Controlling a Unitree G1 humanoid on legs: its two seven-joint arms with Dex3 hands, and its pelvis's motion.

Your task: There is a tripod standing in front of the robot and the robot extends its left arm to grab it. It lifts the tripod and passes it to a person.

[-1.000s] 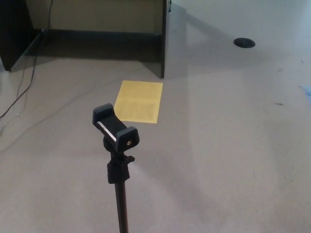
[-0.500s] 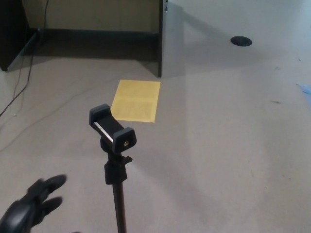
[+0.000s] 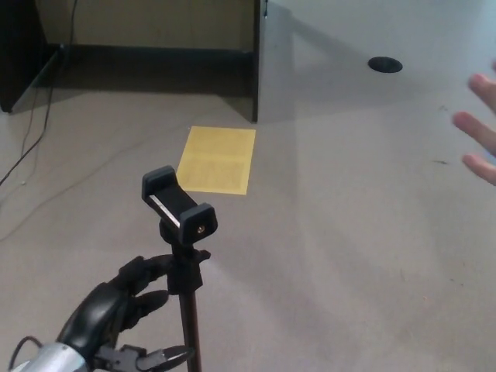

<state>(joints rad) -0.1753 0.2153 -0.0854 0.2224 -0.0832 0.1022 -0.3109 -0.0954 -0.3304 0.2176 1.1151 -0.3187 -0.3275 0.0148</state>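
Note:
A black tripod (image 3: 186, 279) stands upright on the floor in the head view, with a phone clamp (image 3: 179, 206) on top of its thin pole. My left hand (image 3: 116, 306) has come in from the lower left and sits just left of the pole, below the clamp. Its fingers are apart and reach toward the pole, and nothing is held. A person's fingers (image 3: 479, 132) show at the right edge, spread out. My right hand does not show.
A yellow sheet (image 3: 216, 160) lies on the grey carpet beyond the tripod. A dark partition edge (image 3: 256, 62) stands behind it, with cables (image 3: 35, 132) trailing at far left. A round dark floor cover (image 3: 385, 65) sits at the back right.
My left hand has moved up and right, from the lower left corner to beside the tripod's pole. A person's fingers have appeared at the right edge. The tripod stands as before.

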